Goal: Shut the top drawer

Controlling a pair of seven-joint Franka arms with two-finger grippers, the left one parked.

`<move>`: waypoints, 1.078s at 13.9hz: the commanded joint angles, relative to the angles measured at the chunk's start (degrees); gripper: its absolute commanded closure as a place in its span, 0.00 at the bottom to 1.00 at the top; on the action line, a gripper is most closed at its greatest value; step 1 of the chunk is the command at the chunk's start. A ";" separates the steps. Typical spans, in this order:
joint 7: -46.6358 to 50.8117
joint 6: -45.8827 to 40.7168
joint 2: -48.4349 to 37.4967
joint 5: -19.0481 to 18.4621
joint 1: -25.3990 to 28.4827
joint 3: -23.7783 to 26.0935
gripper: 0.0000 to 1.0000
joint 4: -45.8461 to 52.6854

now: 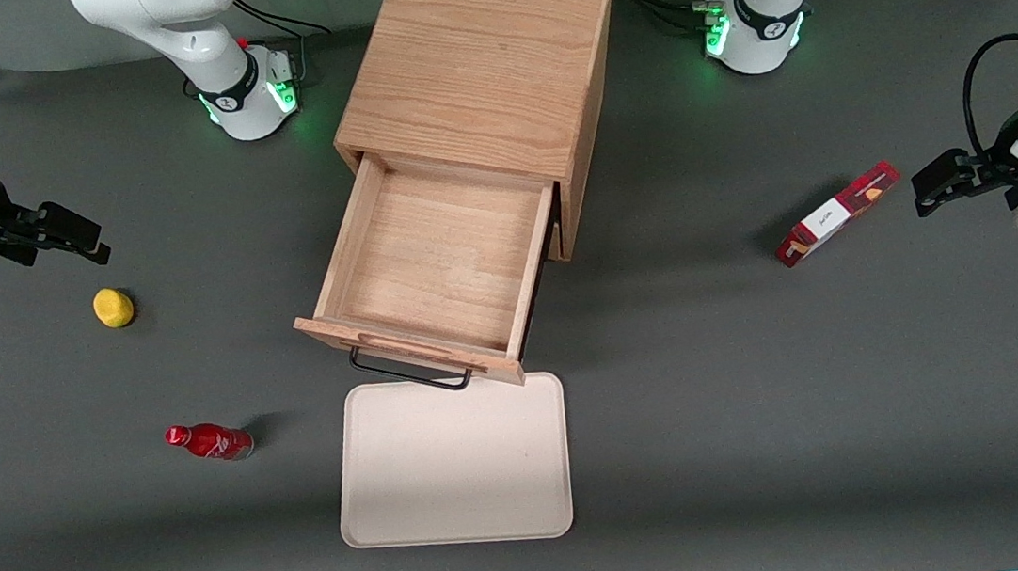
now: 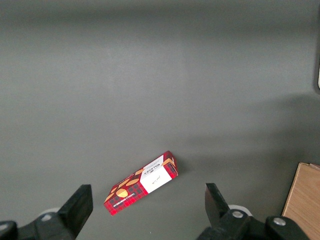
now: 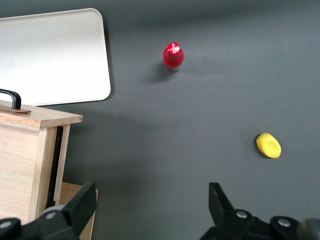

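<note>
The top drawer (image 1: pixel 431 261) of the light oak cabinet (image 1: pixel 484 52) stands pulled far out, empty inside. Its front carries a raised wooden strip and a black wire handle (image 1: pixel 410 374), which overhangs the edge of the white tray (image 1: pixel 454 466). The drawer's front corner and handle end (image 3: pixel 12 97) show in the right wrist view. My gripper (image 1: pixel 78 238) is open and empty, hovering above the table toward the working arm's end, well apart from the drawer. Its fingers (image 3: pixel 82 202) spread wide over bare table.
A yellow lemon-like object (image 1: pixel 113 307) lies just nearer the front camera than my gripper; it also shows in the right wrist view (image 3: pixel 268 145). A red bottle (image 1: pixel 209 442) stands beside the tray. A red box (image 1: pixel 835 214) lies toward the parked arm's end.
</note>
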 commanded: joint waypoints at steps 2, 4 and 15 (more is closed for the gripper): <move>0.44 -0.04 -1.03 0.04 0.16 -0.12 0.00 -0.89; 0.35 0.04 -0.68 0.13 0.25 -0.04 0.00 -0.80; -11.95 -0.22 21.71 0.92 3.32 4.26 0.00 24.21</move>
